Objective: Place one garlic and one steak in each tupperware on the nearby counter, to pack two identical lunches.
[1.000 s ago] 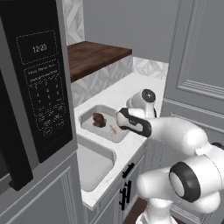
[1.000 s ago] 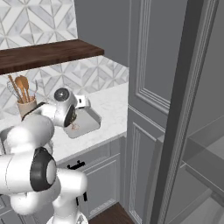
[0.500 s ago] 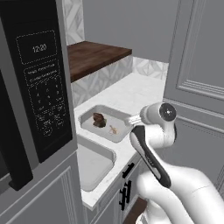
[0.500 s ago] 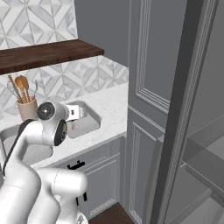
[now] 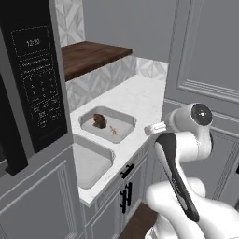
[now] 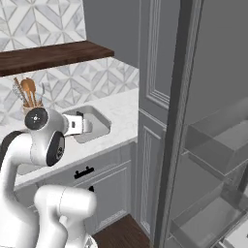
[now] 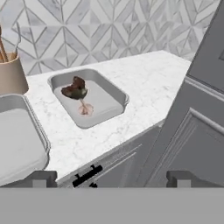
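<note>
**One lunch packed, one tray still bare**

The far tupperware [image 7: 89, 103] sits on the counter [image 7: 148, 87] with a dark steak [image 7: 75, 89] in it and a small pale garlic [image 7: 85, 109] just beside the meat, both resting on the tray floor, so I judge that lunch done. The near tupperware [image 7: 19, 140] lies alongside it on the same white stone and holds nothing I can see; it needs its own steak and garlic. The two trays are side by side near the counter's front edge, within easy reach from where I stand.

My claw [image 7: 111, 178] hangs off the counter's edge, in front of the grey cabinet fronts, with its fingers spread wide and nothing between them. I read that as a hand freed up, ready to fetch the second pair. A utensil holder [image 7: 11, 74] stands behind the near tray.
</note>
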You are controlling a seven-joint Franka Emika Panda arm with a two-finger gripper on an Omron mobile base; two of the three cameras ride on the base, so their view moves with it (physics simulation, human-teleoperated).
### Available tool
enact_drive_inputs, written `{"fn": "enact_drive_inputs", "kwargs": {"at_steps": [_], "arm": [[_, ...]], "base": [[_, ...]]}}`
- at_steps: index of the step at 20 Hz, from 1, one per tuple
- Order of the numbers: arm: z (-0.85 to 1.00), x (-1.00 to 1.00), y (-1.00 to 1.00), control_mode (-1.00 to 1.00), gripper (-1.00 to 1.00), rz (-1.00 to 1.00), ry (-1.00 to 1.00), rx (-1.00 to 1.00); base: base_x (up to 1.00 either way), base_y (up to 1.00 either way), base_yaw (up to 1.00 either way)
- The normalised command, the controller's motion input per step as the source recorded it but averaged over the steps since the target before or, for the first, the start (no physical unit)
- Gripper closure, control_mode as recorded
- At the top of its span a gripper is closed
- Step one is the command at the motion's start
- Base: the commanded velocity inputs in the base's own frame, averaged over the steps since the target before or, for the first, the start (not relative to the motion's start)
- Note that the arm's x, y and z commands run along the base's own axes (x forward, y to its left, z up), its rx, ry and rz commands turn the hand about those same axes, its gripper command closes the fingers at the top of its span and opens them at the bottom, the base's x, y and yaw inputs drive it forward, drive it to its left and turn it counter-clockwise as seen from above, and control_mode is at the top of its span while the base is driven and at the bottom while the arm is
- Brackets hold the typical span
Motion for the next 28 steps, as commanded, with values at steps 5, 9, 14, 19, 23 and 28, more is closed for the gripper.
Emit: {"fn": "enact_drive_inputs", "kwargs": {"at_steps": [5, 9, 14, 19, 23, 28], "arm": [[0.0, 0.0, 0.0, 1.0, -1.0, 0.0, 0.0, 0.0], [0.0, 0.0, 0.0, 1.0, -1.0, 0.0, 0.0, 0.0], [0.0, 0.0, 0.0, 1.0, -1.0, 0.0, 0.0, 0.0], [0.0, 0.0, 0.0, 1.0, -1.0, 0.0, 0.0, 0.0], [0.0, 0.0, 0.0, 1.0, -1.0, 0.0, 0.0, 0.0], [0.0, 0.0, 0.0, 1.0, -1.0, 0.0, 0.0, 0.0]], "base": [[-1.0, 0.06, -0.06], [-1.0, 0.21, -0.24], [-1.0, 0.0, -0.4], [-0.91, -0.13, -0.49], [-0.39, -0.63, -0.48], [-0.01, -0.95, -0.48]]}}
